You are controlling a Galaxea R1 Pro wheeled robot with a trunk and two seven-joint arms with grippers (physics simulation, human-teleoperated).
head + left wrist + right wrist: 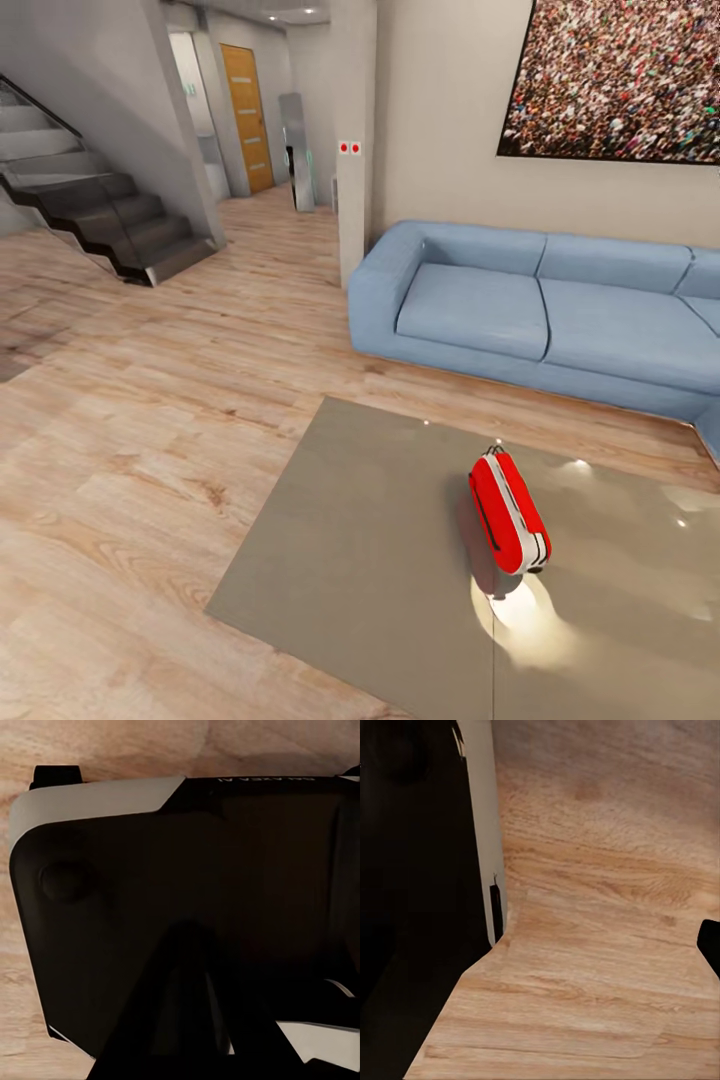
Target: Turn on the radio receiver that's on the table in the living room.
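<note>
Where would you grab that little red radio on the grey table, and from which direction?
Probably across its narrow middle, coming down from above. The radio receiver stands on its thin edge on the table, long and slim, so its two flat red faces sit close enough for a gripper to span. A black strap runs along the face turned toward the wood floor, so pinch gently there or a little off it.

radio receiver point(509, 512): 1 | table point(360, 560): 1 | sofa point(540, 310): 1 | picture point(620, 75): 1 | staircase point(100, 215): 1
</note>
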